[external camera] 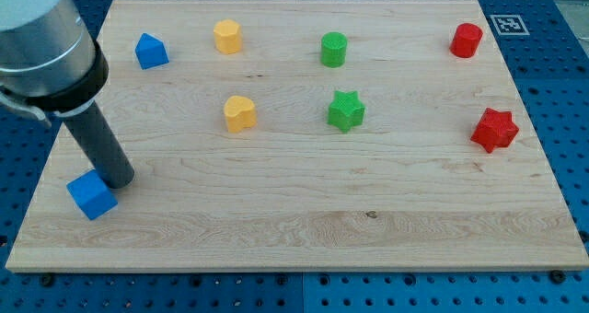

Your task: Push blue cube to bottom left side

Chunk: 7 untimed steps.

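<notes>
Here the small blue cube (92,195) sits near the bottom left corner of the pale wooden board (294,230), turned a little so one corner faces the view's bottom; my tip (121,181), the lower end of the straight dark rod, rests on the board just to the view's right of the cube and slightly above it, touching it or very nearly so; the rod carries no jaws, so there is nothing open or closed to report, and it grips nothing; the rod rises toward the view's top left into the grey cylindrical arm (41,41). Farther up, near the top left corner, stands a second blue block with a peaked, house-like top (151,52); to its right are a yellow rounded block (227,37) and a green cylinder (333,50); below them, in the middle row, lie a yellow heart-shaped block (239,114) and a green star (346,110); well apart at the view's right stand a red cylinder (466,40) and a red star (494,130); the board rests on a blue perforated table (561,92).
</notes>
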### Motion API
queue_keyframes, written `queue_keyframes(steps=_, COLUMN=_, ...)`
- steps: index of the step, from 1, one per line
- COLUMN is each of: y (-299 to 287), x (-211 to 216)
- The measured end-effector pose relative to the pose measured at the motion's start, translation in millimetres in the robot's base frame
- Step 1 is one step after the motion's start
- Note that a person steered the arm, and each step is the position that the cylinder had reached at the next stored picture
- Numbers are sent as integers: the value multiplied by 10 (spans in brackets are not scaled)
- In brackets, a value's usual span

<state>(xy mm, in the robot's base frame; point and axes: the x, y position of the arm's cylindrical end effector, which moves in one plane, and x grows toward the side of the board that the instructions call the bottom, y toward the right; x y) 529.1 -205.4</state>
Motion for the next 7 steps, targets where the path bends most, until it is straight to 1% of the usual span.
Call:
queue_keyframes(steps=1, y=13, x=126)
queue_keyframes(steps=2, y=-34, x=54)
queue_keyframes(steps=3, y=-193, x=-320)
queue_keyframes(steps=4, y=-275, x=-103)
queue_keyframes(steps=6, y=-252, x=218)
queue_keyframes(steps=7, y=-252, x=270)
